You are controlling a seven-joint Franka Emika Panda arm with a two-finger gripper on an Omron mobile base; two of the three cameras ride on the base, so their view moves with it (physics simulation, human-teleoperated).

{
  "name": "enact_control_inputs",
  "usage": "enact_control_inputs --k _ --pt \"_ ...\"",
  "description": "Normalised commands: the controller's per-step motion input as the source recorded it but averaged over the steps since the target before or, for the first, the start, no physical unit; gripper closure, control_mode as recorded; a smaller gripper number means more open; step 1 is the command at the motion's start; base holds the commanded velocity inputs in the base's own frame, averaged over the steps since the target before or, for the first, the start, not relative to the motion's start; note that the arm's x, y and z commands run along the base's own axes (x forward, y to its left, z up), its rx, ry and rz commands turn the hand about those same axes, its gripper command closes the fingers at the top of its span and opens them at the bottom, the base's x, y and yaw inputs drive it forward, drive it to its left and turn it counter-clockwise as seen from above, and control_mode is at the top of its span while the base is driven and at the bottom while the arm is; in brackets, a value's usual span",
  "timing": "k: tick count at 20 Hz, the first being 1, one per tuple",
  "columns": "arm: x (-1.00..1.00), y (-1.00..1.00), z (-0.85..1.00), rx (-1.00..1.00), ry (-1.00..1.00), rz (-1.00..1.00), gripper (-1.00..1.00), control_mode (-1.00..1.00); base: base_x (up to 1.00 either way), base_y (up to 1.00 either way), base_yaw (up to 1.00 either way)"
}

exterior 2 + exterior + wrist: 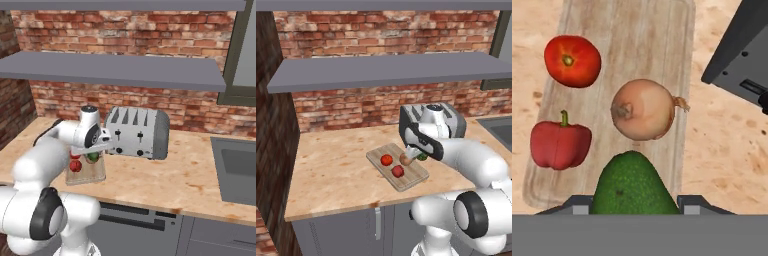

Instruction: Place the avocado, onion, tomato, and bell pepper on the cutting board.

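Just beside cutting board point(632, 35): toaster point(137, 132).

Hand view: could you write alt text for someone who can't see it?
A green avocado sits gripped between the gripper fingers above a wooden cutting board. On the board lie a tomato, a red bell pepper and an onion; a toaster corner shows beside it.

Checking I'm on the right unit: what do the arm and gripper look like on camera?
A glossy white arm of rounded segments with dark grey joint rings and end caps. The hand is a white block with a black band, ending in the gripper, whose small fingers look dark grey. No cables visible.
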Motion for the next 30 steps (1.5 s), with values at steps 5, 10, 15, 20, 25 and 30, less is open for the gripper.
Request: enact_control_inputs --k 5,10,15,20,25,30 --pt "0.28 0.14 -0.29 0.00 0.05 0.00 1.00 -1.00 0.00 0.00 0.00" --pt "0.13 0.00 -0.52 0.00 0.06 0.00 1.00 -1.00 0.00 0.00 0.00" --pt "0.00 0.00 -0.35 0.00 0.01 0.00 1.00 -1.00 0.00 0.00 0.00" --pt "0.02 0.00 -0.38 0.00 0.05 0.00 1.00 -1.00 0.00 0.00 0.00" --pt "-0.26 0.00 -0.18 0.00 -0.02 0.00 1.00 -1.00 0.00 0.00 0.00" --pt "-0.33 0.02 0.41 0.00 -0.25 0.02 1.00 -1.00 0.00 0.00 0.00"
